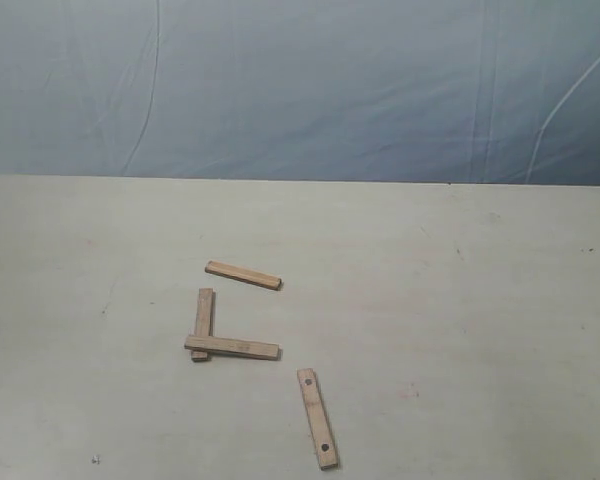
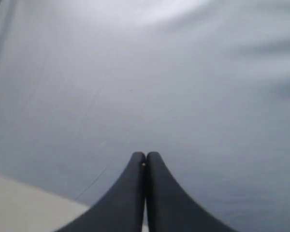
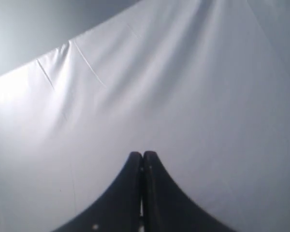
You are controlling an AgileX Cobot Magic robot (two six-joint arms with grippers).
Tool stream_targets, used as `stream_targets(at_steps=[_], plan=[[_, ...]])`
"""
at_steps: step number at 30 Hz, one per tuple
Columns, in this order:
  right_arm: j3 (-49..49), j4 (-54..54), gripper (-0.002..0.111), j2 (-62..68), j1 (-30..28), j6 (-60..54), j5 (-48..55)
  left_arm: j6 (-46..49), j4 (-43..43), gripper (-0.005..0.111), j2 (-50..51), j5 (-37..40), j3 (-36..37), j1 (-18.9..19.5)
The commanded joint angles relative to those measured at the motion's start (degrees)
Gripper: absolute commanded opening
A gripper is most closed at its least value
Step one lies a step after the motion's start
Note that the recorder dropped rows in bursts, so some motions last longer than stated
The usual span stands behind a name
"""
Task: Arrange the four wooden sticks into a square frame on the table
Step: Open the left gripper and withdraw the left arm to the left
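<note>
Wooden sticks (image 1: 232, 347) lie two crosswise, two lengthwise; both end effectors (image 2: 145, 159) (image 3: 142, 159) closed, empty.

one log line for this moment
sticks: four scattered on table, two overlapping, no square | left gripper: shut, empty | right gripper: shut, empty

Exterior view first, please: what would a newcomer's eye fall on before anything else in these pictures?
Loose on the table, left of centre, lie a far stick alone, a holed stick nearest the camera, also apart, and between them a cross stick overlapping one end of a fourth stick in an L. In the wrist views the left gripper and right gripper are shut, facing the cloth.
</note>
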Motion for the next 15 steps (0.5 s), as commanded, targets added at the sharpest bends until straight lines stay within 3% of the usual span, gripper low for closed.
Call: stream_targets(at_steps=[1,4,7,11,15], plan=[[-4.0,-2.4,-0.001,9.5,0.2,-0.1,-8.9,-6.1,13.3,0.000,-6.6,0.0,0.3,-0.2],[-9.4,-2.5,-0.001,19.5,0.2,-1.2,-15.6,-7.1,12.1,0.000,-10.6,9.1,0.3,-0.2],[-16.8,-5.2,-0.001,31.3,0.2,-2.9,-19.3,-0.9,10.4,0.000,-14.2,20.3,0.3,-0.1],[-28.3,-13.3,-0.001,47.6,0.4,-3.1,-19.4,-0.2,9.4,0.000,-19.6,25.4,0.3,-0.1],[-41.2,-23.5,-0.001,66.8,0.4,5.0,-19.2,-0.2,8.9,0.000,-24.2,29.8,0.3,-0.1]])
